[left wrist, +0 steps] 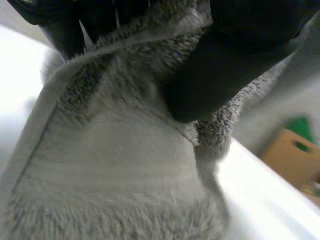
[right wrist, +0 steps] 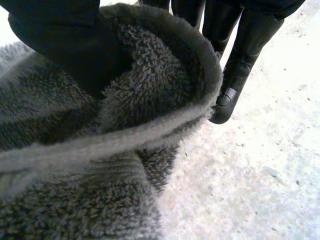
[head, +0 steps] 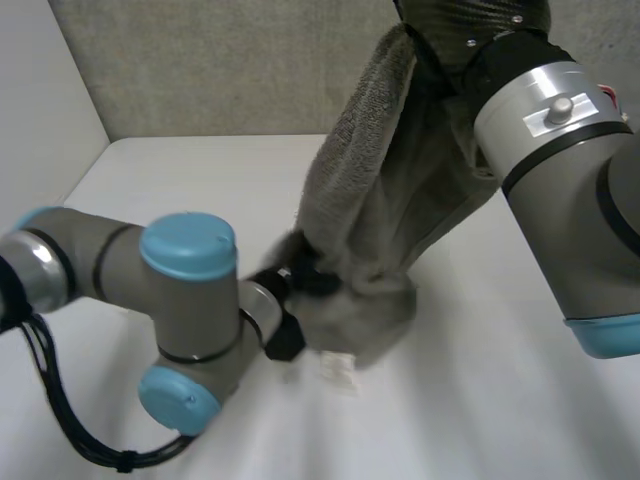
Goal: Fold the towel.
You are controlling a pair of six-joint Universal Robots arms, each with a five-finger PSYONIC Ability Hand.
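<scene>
Left hand [left wrist: 227, 60]: thumb and fingers [left wrist: 65, 30] clamped on a hemmed edge of the fluffy grey terry towel [head: 365, 210], low down near where it bunches on the white table [head: 190, 180]. Right hand [right wrist: 60, 45]: thumb and fingers [right wrist: 245, 55] pinch a rolled upper edge of the same cloth, held high so it hangs in a long drape down to the tabletop. Left arm [head: 150, 290] reaches in low, right arm [head: 565, 180] sits up above the table, and a small white tag [head: 337, 367] shows at the towel's bottom edge.

Gry towel [head: 370, 200], wht table [head: 200, 170], lt-blue caps [head: 188, 245], gry arms [head: 100, 265]
</scene>
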